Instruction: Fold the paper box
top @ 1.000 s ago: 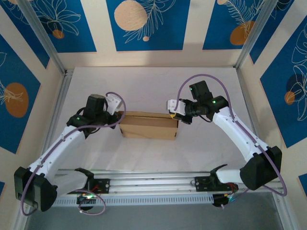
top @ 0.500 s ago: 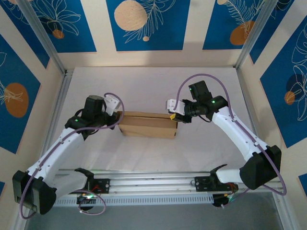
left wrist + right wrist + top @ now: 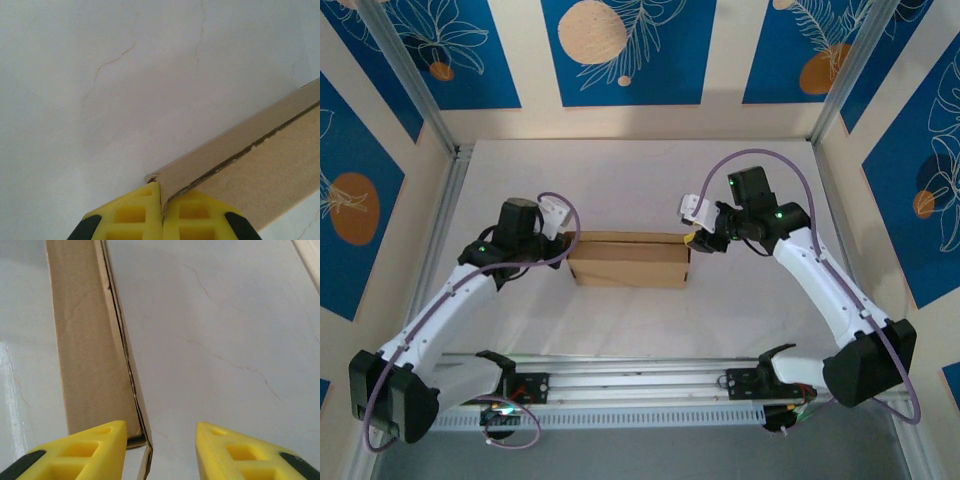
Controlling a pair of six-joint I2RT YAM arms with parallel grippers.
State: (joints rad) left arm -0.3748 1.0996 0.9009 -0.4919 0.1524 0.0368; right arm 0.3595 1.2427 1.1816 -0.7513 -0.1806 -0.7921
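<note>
The paper box (image 3: 630,262) is a flat brown cardboard box lying mid-table, its long side running left to right. My left gripper (image 3: 564,240) sits at the box's far left corner, and in the left wrist view its yellow fingers (image 3: 131,214) are shut on the thin cardboard wall (image 3: 235,150). My right gripper (image 3: 693,238) hovers at the box's far right corner. In the right wrist view it (image 3: 160,442) stands open, with the box's long side wall (image 3: 85,345) running away from it. The wall's corner edge lies just inside the left finger (image 3: 87,447), not pinched.
White tabletop (image 3: 630,180) stretches behind and to both sides of the box. Aluminium frame posts (image 3: 445,230) border the left and right sides. The arms' base rail (image 3: 640,385) runs along the near edge.
My right gripper has opened, let go of the box's right end and drawn back a little to the right. The left gripper stays shut on the left corner.
</note>
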